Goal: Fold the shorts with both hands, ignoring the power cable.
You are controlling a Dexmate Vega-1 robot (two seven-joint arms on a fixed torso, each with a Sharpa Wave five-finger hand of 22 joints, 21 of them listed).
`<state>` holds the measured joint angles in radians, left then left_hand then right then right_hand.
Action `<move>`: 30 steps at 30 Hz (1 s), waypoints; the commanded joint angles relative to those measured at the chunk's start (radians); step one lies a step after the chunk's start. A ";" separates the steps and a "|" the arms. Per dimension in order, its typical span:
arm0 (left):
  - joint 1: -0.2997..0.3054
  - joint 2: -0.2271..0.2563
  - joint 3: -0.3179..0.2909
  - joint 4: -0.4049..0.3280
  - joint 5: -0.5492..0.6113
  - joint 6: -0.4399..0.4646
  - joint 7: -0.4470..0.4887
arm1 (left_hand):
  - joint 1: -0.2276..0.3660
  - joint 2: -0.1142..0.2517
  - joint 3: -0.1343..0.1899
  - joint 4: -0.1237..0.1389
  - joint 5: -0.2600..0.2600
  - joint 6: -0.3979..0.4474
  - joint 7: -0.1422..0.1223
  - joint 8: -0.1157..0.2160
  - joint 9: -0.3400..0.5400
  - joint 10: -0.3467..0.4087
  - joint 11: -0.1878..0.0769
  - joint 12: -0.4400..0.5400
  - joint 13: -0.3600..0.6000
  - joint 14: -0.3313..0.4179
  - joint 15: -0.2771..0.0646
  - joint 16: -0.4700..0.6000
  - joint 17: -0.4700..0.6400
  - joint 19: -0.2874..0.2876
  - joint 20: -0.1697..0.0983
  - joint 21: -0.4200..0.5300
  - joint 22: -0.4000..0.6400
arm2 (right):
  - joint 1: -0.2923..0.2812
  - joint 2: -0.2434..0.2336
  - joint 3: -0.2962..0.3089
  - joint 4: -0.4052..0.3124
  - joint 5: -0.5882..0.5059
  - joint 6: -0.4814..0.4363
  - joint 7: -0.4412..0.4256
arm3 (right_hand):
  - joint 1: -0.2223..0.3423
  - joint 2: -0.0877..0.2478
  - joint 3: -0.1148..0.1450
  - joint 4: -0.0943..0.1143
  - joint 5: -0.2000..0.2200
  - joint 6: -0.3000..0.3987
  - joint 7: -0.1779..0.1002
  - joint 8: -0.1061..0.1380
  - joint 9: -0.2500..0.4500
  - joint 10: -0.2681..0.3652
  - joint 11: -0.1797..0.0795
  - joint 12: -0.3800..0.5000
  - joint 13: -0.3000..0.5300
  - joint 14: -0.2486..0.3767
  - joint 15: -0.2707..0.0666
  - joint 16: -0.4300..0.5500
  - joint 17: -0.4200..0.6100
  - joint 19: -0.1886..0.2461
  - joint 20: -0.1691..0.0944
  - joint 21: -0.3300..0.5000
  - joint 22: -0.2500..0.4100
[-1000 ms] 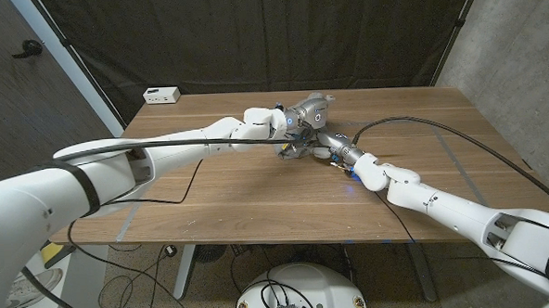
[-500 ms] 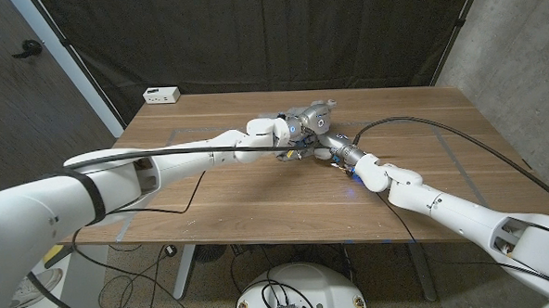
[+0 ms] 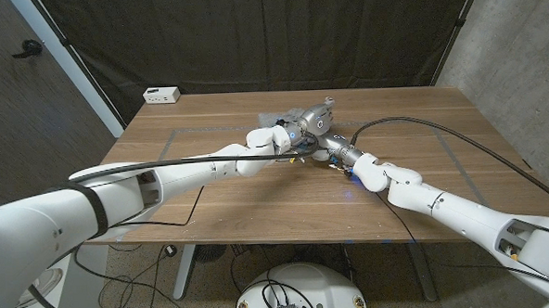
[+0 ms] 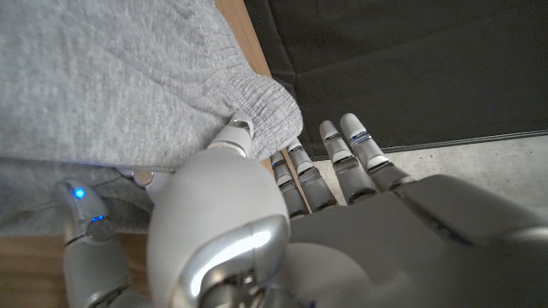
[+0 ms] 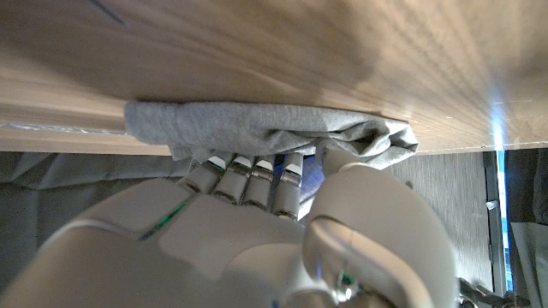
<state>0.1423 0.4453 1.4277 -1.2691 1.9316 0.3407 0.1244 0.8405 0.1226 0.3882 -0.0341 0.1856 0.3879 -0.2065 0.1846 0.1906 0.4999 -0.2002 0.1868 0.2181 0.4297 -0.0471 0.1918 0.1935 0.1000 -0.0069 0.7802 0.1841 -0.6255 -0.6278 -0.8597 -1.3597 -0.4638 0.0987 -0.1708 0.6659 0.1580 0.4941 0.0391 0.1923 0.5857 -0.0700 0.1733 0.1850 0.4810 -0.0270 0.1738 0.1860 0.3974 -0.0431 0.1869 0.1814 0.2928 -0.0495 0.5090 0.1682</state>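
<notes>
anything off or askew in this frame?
Nothing damaged or spilled. The grey shorts are bunched into a lump rather than flat, with the left hand and right hand both at them. The black cable trails beside them.

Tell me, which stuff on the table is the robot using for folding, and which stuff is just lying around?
Part of the job:
- grey shorts
- left robot hand, touching the shorts
- right robot hand, gripping the shorts

Just lying about:
- black power cable on the table
- small white box at the table's far corner
</notes>
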 commanded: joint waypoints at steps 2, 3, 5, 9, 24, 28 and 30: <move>0.067 0.023 -0.047 -0.046 0.049 0.093 -0.075 | -0.033 -0.007 -0.005 0.015 0.005 -0.040 0.002 -0.006 0.001 -0.020 0.006 0.006 0.002 -0.014 -0.163 -0.005 0.003 0.001 0.006 -0.003 0.002 | -0.059 -0.065 0.066 -0.170 -0.031 -0.061 -0.020 | -0.007 -0.004 0.008 -0.009 -0.001 -0.011 -0.008 0.000 0.001 -0.021 -0.008 -0.002 0.002 -0.008 -0.040 -0.001 0.002 0.035 0.030 -0.004 0.000; 0.072 0.025 -0.053 -0.051 0.054 0.100 -0.078 | -0.043 -0.009 -0.008 0.018 0.005 -0.046 0.003 -0.006 0.000 -0.026 0.008 0.006 0.002 -0.016 -0.163 -0.004 0.003 0.001 0.006 -0.004 0.002 | -0.065 -0.073 0.072 -0.186 -0.037 -0.071 -0.021 | -0.007 -0.005 0.008 -0.010 -0.001 -0.012 -0.010 0.001 0.001 -0.022 -0.009 -0.002 0.002 -0.008 -0.040 -0.001 0.001 0.036 0.032 -0.005 0.000; 0.081 0.030 -0.063 -0.063 0.067 0.111 -0.092 | -0.056 -0.011 -0.012 0.024 0.005 -0.057 0.005 -0.006 0.000 -0.036 0.005 0.006 0.001 -0.026 -0.161 -0.006 0.003 -0.002 0.009 -0.005 0.002 | -0.077 -0.082 0.085 -0.209 -0.040 -0.088 -0.021 | -0.007 -0.007 0.009 -0.012 0.000 -0.006 -0.016 0.004 0.001 -0.022 -0.011 0.001 0.002 -0.006 -0.042 0.000 0.001 0.038 0.033 -0.006 0.000; 0.109 0.045 -0.095 -0.103 0.080 0.139 -0.101 | -0.079 -0.015 -0.018 0.031 0.006 -0.079 0.010 -0.006 -0.001 -0.054 0.014 0.007 0.001 -0.042 -0.154 -0.007 0.004 -0.007 0.013 -0.008 0.002 | -0.101 -0.103 0.109 -0.255 -0.050 -0.127 -0.023 | -0.011 -0.010 0.011 -0.014 0.002 0.011 -0.017 0.013 0.001 -0.014 -0.009 0.007 0.002 -0.001 -0.043 0.003 0.001 0.042 0.035 -0.010 0.000; 0.245 0.120 -0.246 -0.277 0.138 0.189 -0.133 | -0.106 -0.012 -0.021 0.040 0.007 -0.098 0.012 -0.004 -0.003 -0.079 0.030 0.008 -0.001 -0.064 -0.133 -0.008 0.005 -0.008 0.018 -0.010 0.002 | -0.208 -0.179 0.221 -0.454 -0.080 -0.287 -0.058 | -0.033 -0.018 0.022 -0.023 0.010 0.091 0.013 0.034 0.001 0.049 0.025 0.031 0.003 0.035 -0.031 0.015 0.001 0.062 0.039 -0.026 0.000; 0.291 0.141 -0.294 -0.324 0.154 0.201 -0.142 | -0.108 -0.010 -0.020 0.039 0.007 -0.104 0.004 -0.005 -0.003 -0.086 0.028 0.007 -0.001 -0.072 -0.131 -0.009 0.004 -0.009 0.018 -0.011 0.002 | -0.225 -0.185 0.237 -0.485 -0.081 -0.298 -0.068 | -0.037 -0.019 0.024 -0.024 0.011 0.101 0.020 0.035 0.001 0.058 0.031 0.033 0.003 0.044 -0.027 0.017 0.001 0.069 0.040 -0.028 0.000; 0.318 0.149 -0.321 -0.347 0.160 0.211 -0.150 | -0.108 -0.010 -0.019 0.039 0.007 -0.106 0.002 -0.005 -0.004 -0.087 0.029 0.007 -0.001 -0.074 -0.131 -0.009 0.004 -0.010 0.020 -0.012 0.002 | -0.229 -0.185 0.236 -0.495 -0.093 -0.309 -0.071 | -0.038 -0.019 0.025 -0.025 0.011 0.101 0.020 0.035 0.001 0.061 0.034 0.034 0.004 0.045 -0.027 0.017 0.001 0.071 0.038 -0.028 0.000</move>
<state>0.3460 0.5418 1.2263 -1.4938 2.0434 0.5082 0.0074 0.7413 0.1094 0.3672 0.0003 0.1856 0.2860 -0.2000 0.1808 0.1858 0.4176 -0.1713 0.1937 0.2136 0.3617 -0.0459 0.1849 0.1933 0.0891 0.0038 0.7691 0.1839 -0.7913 -0.7780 -0.6836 -1.7335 -0.5344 -0.1349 -0.2174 0.6365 0.1367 0.5158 0.0173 0.1966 0.6790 -0.0485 0.2037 0.1849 0.5292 0.0056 0.1965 0.1863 0.4327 -0.0444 0.2010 0.1817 0.3524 -0.0125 0.4838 0.1674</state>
